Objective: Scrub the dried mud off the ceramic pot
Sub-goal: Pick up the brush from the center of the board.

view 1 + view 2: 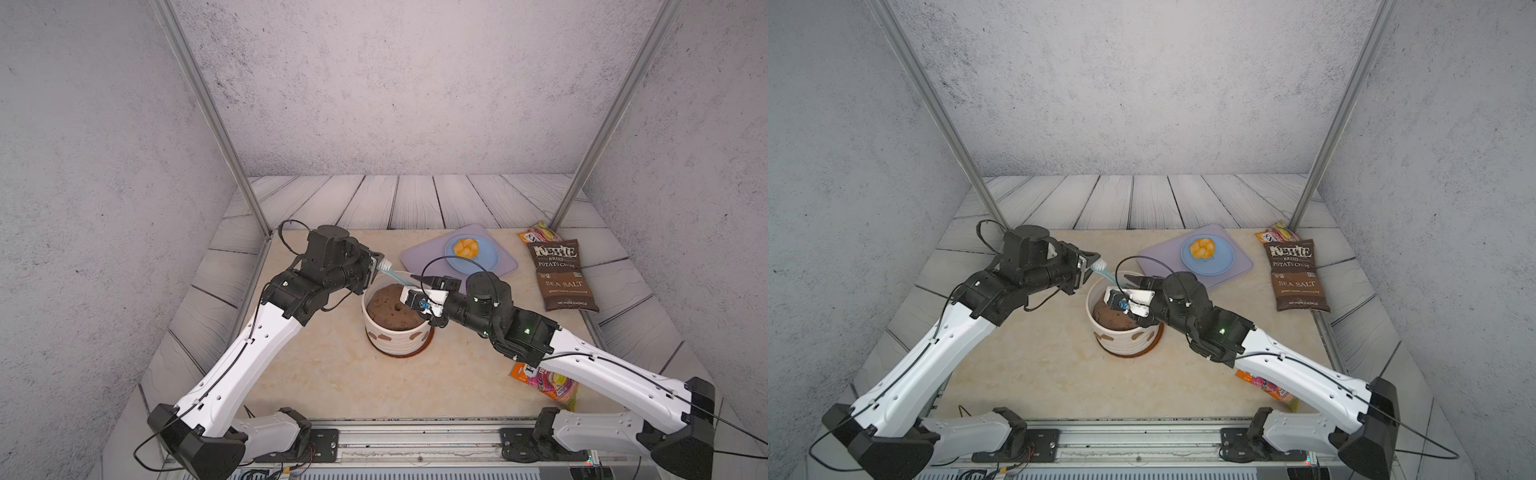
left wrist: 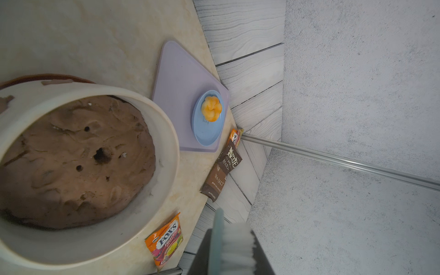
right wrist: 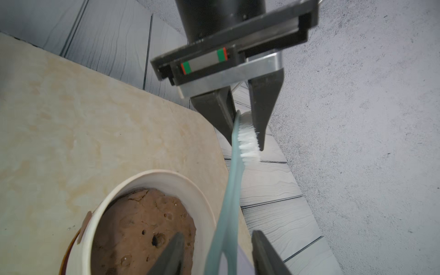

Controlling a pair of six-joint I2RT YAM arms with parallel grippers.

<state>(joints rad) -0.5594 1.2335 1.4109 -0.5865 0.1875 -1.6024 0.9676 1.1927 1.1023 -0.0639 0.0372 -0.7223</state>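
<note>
**A:** Metal rail (image 1: 415, 440) right up front, two arms (image 1: 257, 349) bolted to it. Beige stone-look table (image 1: 311, 374), grey plank border (image 1: 415, 199), rough grey walls (image 1: 395, 83).

**B:** Counts?

**A:** One pot (image 1: 399, 347) mid-table on a saucer (image 1: 399, 356), full of soil (image 1: 390, 311). There's dried mud (image 1: 414, 336) on its side, at least three patches. One toothbrush (image 3: 234, 181). The left gripper (image 3: 247, 140) is clamped on the bristle end by the pot's far rim. The right gripper (image 3: 217, 233) gapes around the handle, not touching. One plate (image 1: 484, 257), one mat (image 1: 424, 257), three snack bags (image 1: 563, 274).
</note>
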